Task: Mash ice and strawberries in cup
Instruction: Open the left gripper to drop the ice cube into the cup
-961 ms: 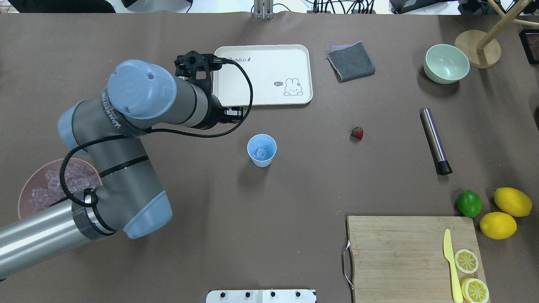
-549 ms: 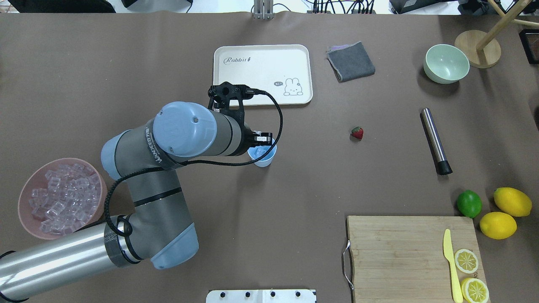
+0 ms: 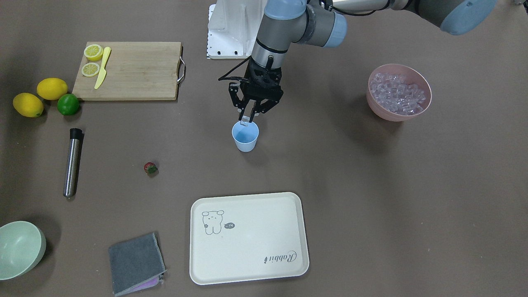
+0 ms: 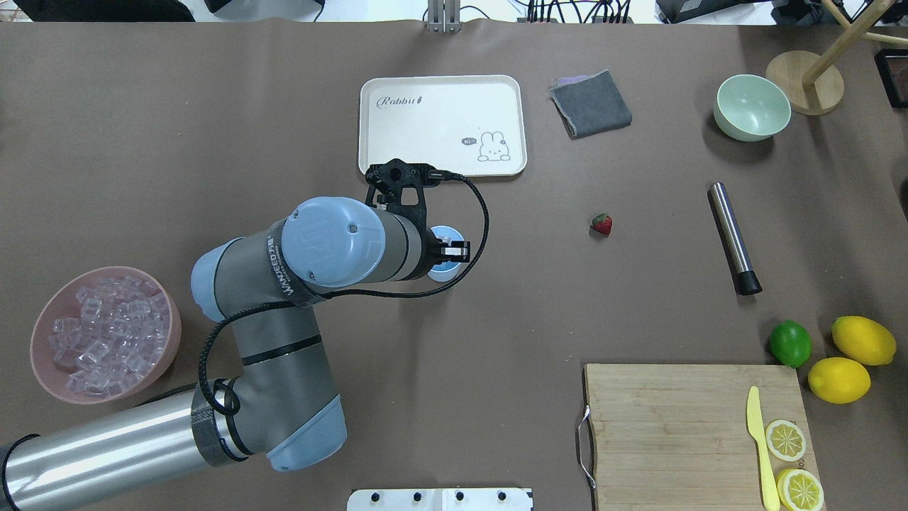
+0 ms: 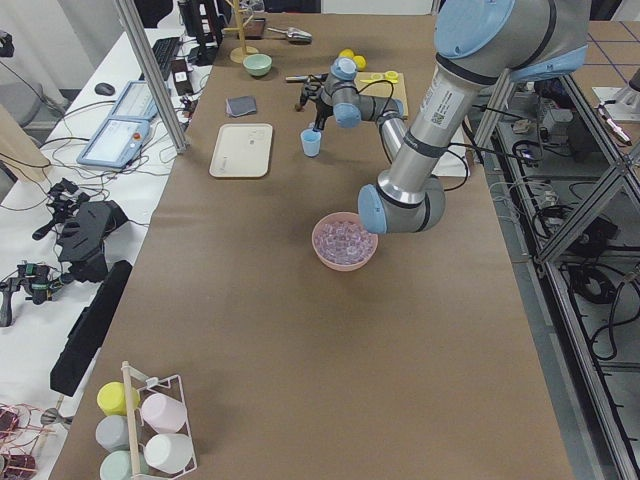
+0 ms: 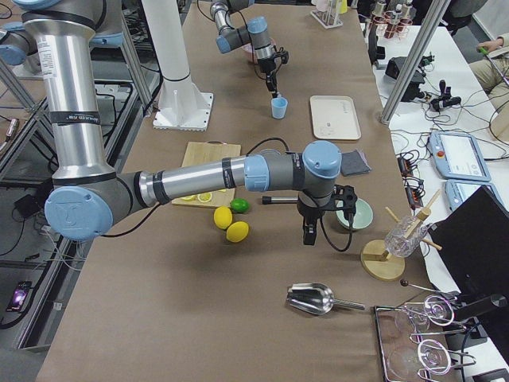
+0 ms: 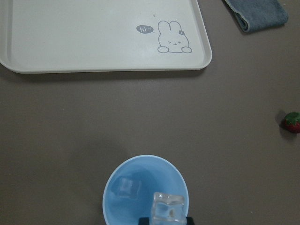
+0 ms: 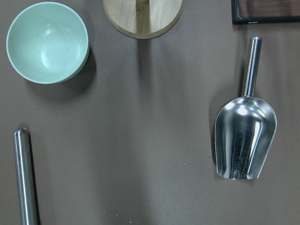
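The light blue cup (image 3: 245, 139) stands mid-table and holds one ice cube (image 7: 127, 186). My left gripper (image 3: 246, 119) hangs just above the cup's rim, shut on another ice cube (image 7: 168, 208). In the overhead view my left wrist covers most of the cup (image 4: 445, 272). The strawberry (image 4: 601, 224) lies on the table to the cup's right, apart from it; it also shows in the left wrist view (image 7: 291, 122). More ice (image 4: 99, 337) fills the pink bowl (image 3: 392, 116). My right gripper (image 6: 308, 236) shows only in the side view, near the pale green bowl; it is open.
A white tray (image 4: 440, 124) lies beyond the cup. A steel muddler (image 4: 734, 238) lies right of the strawberry. A cutting board (image 4: 681, 426) with a knife and lemon slices, a lime (image 4: 790, 343), two lemons, a grey cloth (image 4: 590, 103), a green bowl (image 4: 752, 106) and a steel scoop (image 8: 245, 138) are on the right.
My left arm has swung from beside the tray's left edge to over the cup, carrying an ice cube. Nothing else has moved.
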